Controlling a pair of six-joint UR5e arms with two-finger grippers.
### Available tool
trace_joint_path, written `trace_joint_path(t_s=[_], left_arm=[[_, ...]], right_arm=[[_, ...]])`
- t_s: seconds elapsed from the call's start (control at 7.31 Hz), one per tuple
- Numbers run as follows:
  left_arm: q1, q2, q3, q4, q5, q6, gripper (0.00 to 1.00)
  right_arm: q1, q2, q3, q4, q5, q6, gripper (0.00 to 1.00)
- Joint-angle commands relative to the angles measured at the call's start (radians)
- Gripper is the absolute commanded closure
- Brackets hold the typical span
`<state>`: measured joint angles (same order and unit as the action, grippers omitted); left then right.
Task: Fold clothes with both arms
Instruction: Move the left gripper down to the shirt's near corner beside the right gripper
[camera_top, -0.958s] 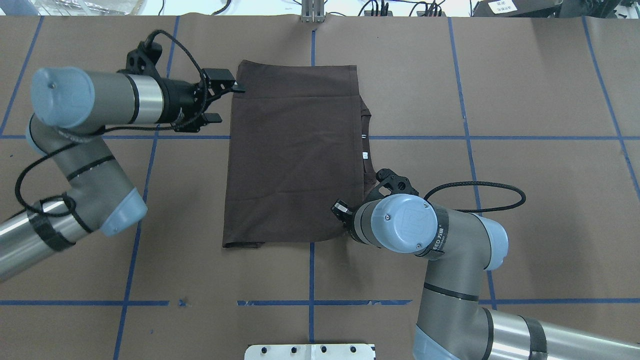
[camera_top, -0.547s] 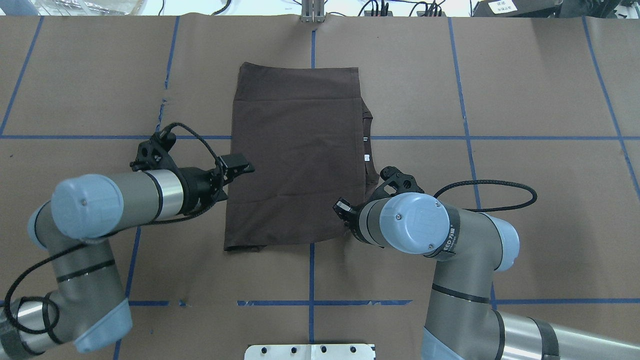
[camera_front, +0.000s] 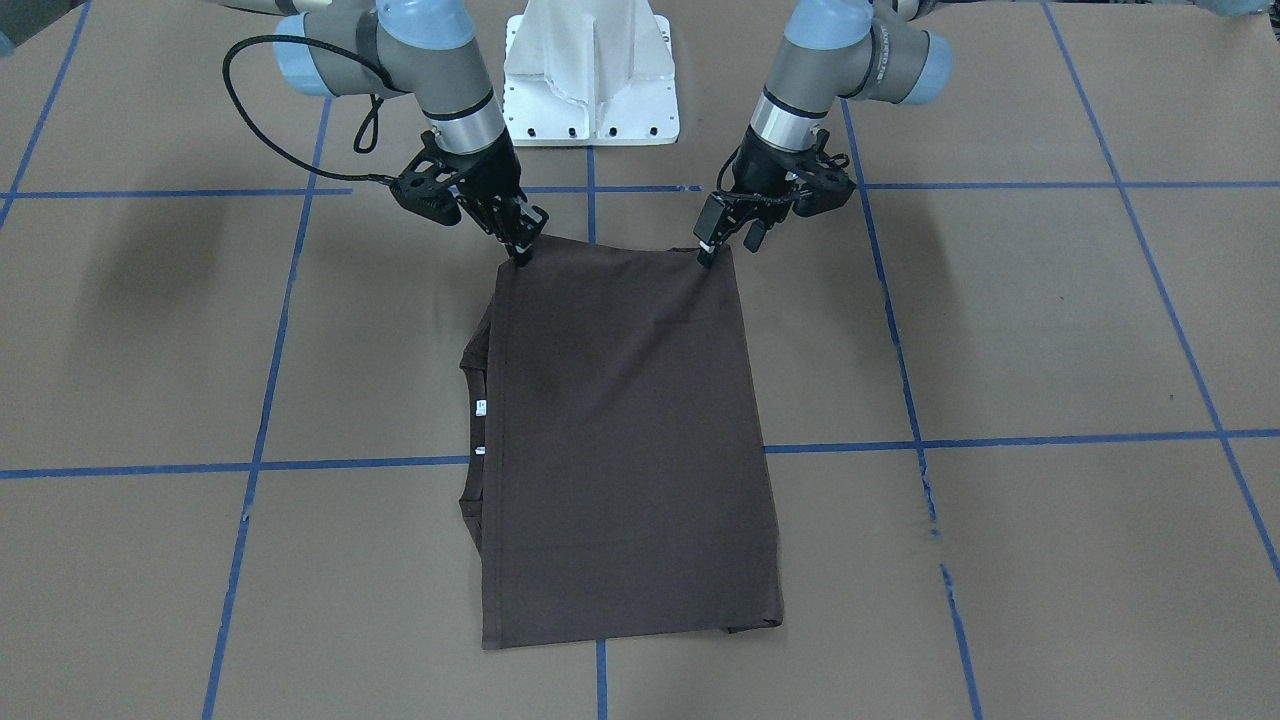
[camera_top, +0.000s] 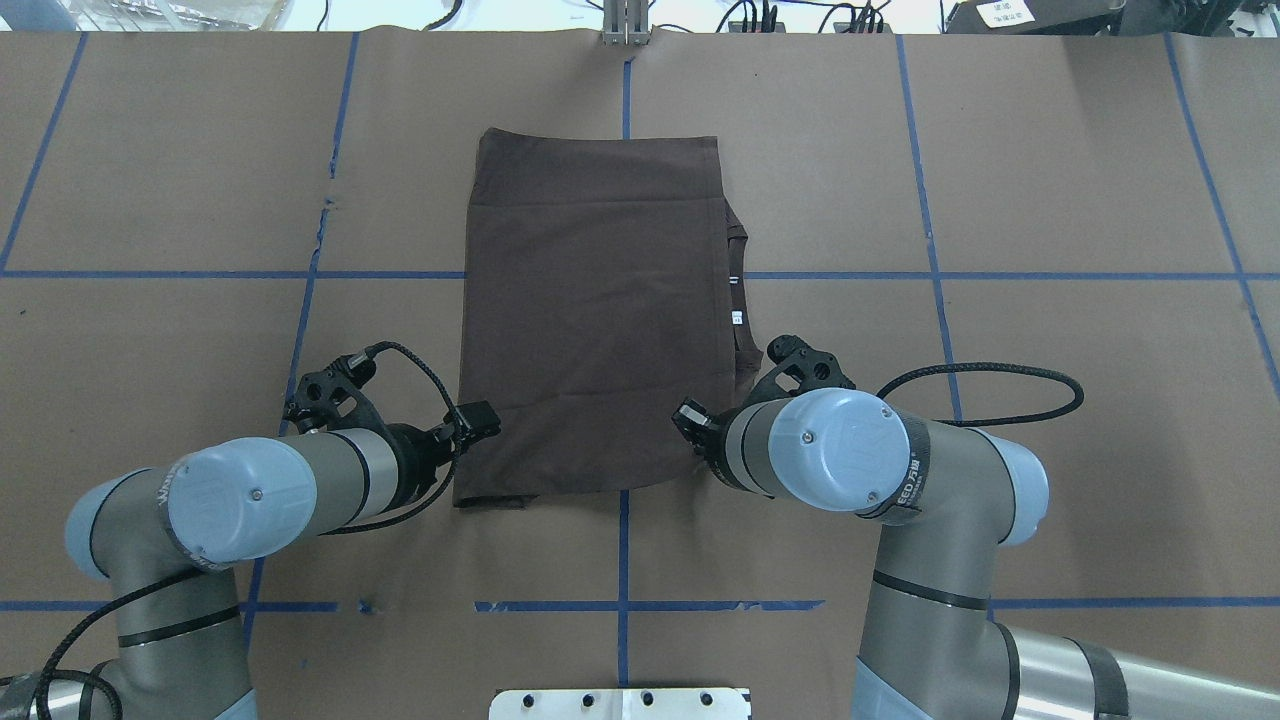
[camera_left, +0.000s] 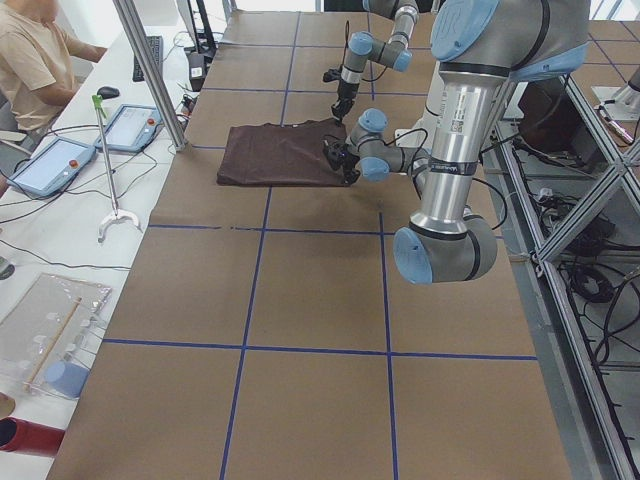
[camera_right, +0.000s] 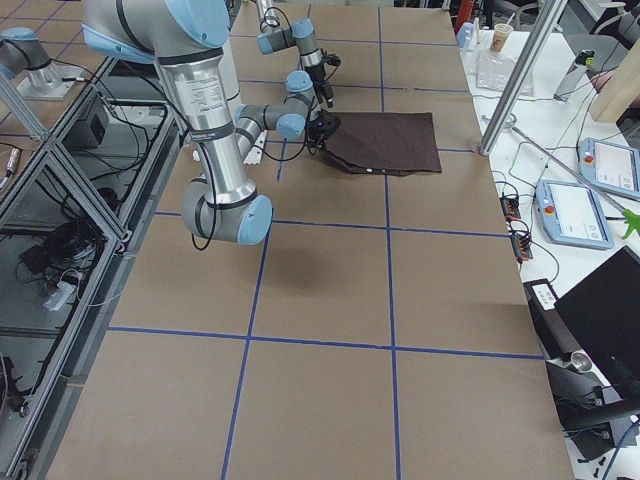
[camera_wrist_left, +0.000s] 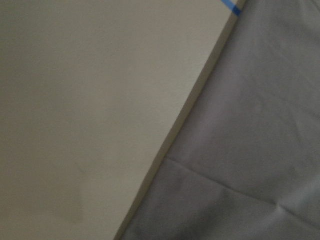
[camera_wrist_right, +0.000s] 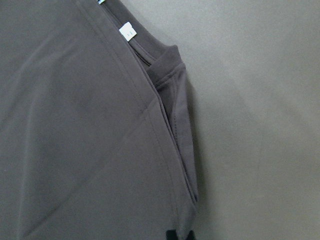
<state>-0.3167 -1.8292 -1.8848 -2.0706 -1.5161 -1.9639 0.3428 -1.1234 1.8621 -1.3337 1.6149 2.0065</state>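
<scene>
Brown-grey knit T-shirt (camera_top: 590, 320), folded into one rectangle on the brown paper-covered desk (camera_top: 1050, 200), collar (camera_top: 738, 235) half hidden, two white neck tags (camera_top: 736, 317) showing. Two black tools meet its robot-side corners: right tool (camera_front: 522, 255) looks pinched shut on one corner, left tool (camera_front: 728, 252) spread, empty.
</scene>
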Motion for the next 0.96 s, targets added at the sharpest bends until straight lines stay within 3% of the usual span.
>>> trace_joint_path(t_s=[0.0,0.55,0.82], left_arm=[[0.037,-0.004,0.024,0.004,-0.001,-0.023,0.21],[0.037,0.004,0.024,0.006,-0.001,-0.023,0.55],[0.037,0.01,0.024,0.006,-0.001,-0.023,0.62]], right_arm=[[0.001,-0.001,0.0,0.001,0.0,0.0,1.0],[0.001,-0.001,0.008,0.001,0.0,0.0,1.0],[0.002,-0.001,0.014,-0.001,0.003,0.0,1.0]])
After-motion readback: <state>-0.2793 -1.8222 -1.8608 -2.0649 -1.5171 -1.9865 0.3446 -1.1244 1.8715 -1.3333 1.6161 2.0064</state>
